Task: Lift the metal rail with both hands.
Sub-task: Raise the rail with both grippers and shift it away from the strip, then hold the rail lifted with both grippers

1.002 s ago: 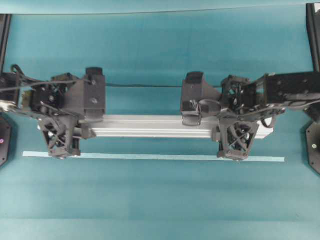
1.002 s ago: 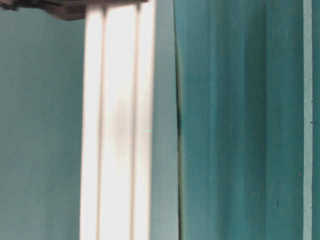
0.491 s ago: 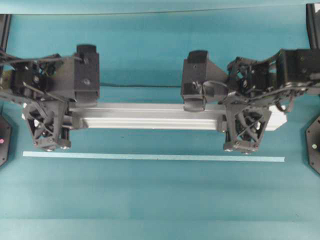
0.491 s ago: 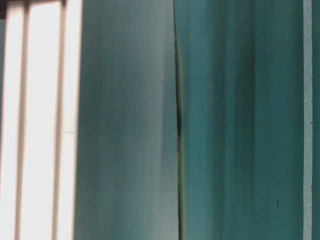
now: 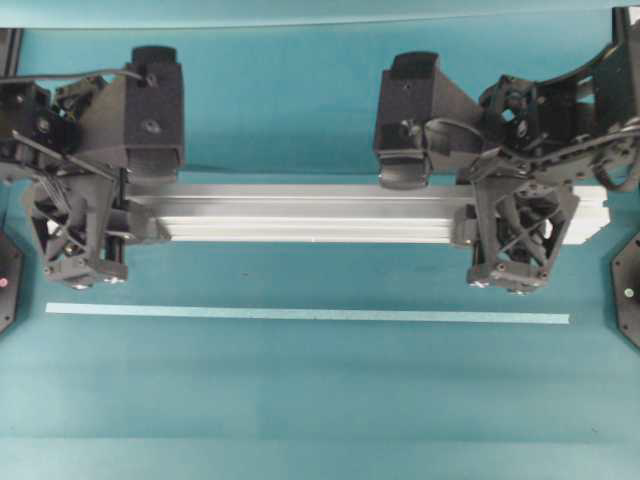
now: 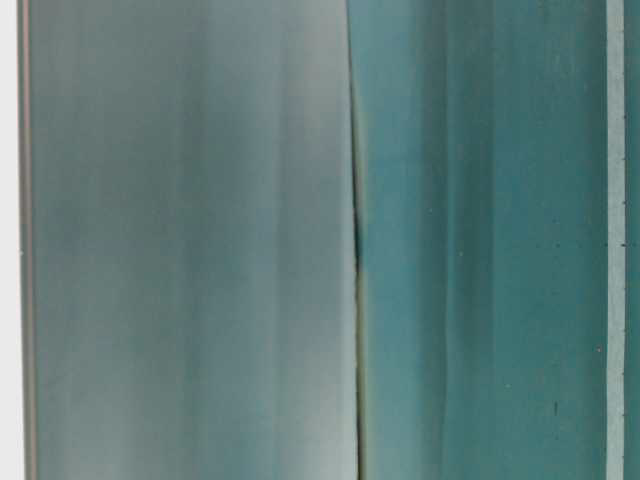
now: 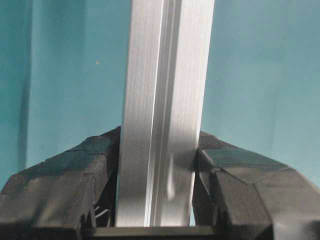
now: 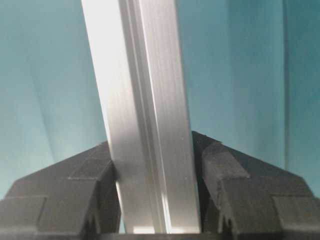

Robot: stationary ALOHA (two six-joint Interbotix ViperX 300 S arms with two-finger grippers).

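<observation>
The metal rail [image 5: 310,212] is a long silver grooved bar lying crosswise, held off the teal table. My left gripper [image 5: 100,215] is shut on its left end and my right gripper [image 5: 510,215] is shut on it near its right end. In the left wrist view the rail [image 7: 165,100] runs between the black fingers [image 7: 235,190] of the left gripper [image 7: 157,200], which press its sides. In the right wrist view the rail [image 8: 140,100] is clamped the same way by the right gripper [image 8: 155,200]. Only a pale sliver [image 6: 8,240] shows in the table-level view.
A thin pale tape strip [image 5: 300,314] lies flat on the table in front of the rail and shows in the table-level view [image 6: 615,240]. Black arm bases stand at the left edge [image 5: 5,285] and the right edge [image 5: 625,300].
Both grippers have risen with the rail clamped between them; it looks larger and farther back overhead. In the table-level view it has slid left, almost out of frame.
</observation>
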